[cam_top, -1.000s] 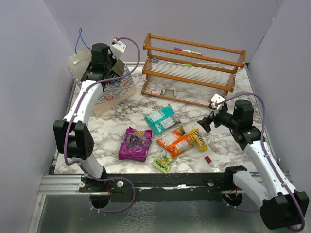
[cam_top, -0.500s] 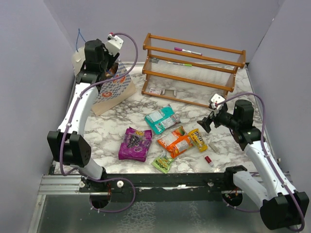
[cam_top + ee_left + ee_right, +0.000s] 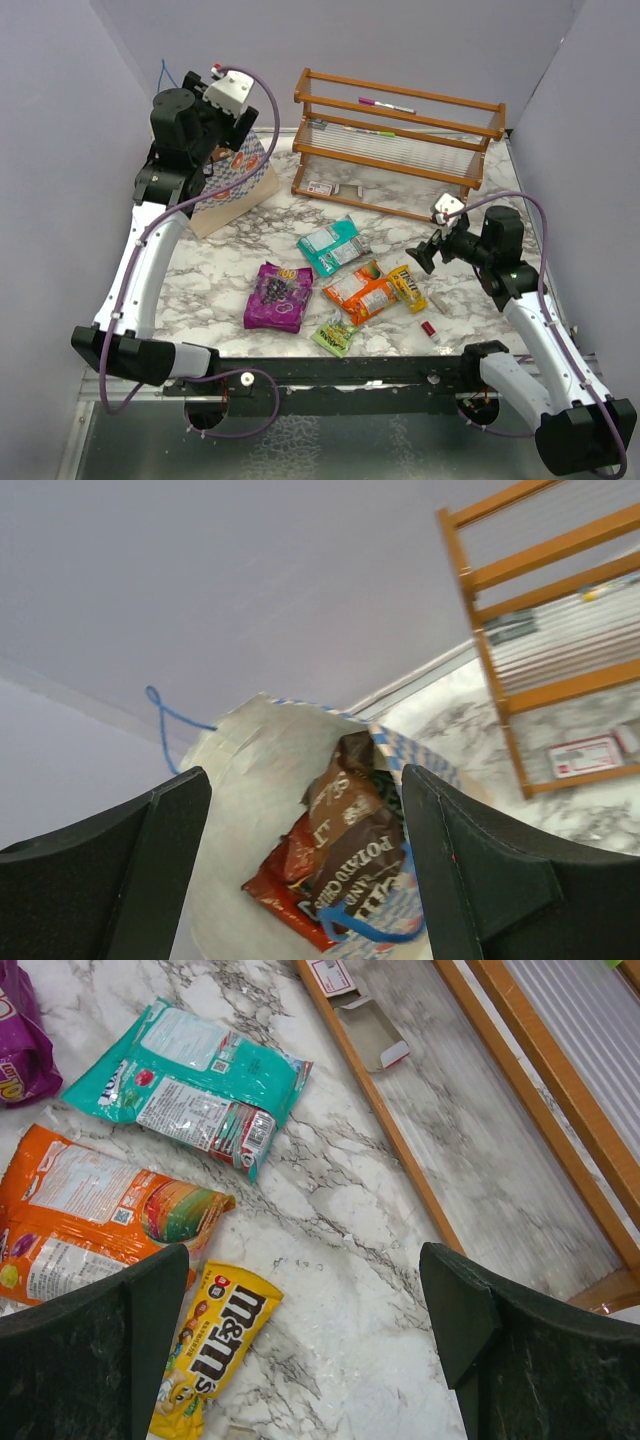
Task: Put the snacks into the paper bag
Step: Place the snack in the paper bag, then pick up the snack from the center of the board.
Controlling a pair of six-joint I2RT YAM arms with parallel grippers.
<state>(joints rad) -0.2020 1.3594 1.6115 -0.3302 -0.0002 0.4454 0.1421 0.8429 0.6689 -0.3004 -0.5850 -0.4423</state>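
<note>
Brown packet (image 3: 350,820) is lying in the paper bag (image 3: 250,760) under my spread, empty left claw (image 3: 302,773); I am aiming nearly level, missing the blue cord (image 3: 165,715).

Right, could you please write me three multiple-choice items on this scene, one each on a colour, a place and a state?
1. What colour is the packet nearest the rack? A teal; B purple; C yellow.
2. Where is the brown packet? A on the rack; B in the bag; C on the table.
3. The left gripper is: A shut on a packet; B open above the bag; C open on the table.

Answers: A, it lies just in front of the rack's lower rail. B, the left wrist view shows it inside the bag. B, its fingers are spread with nothing between them and the bag is below.
</note>
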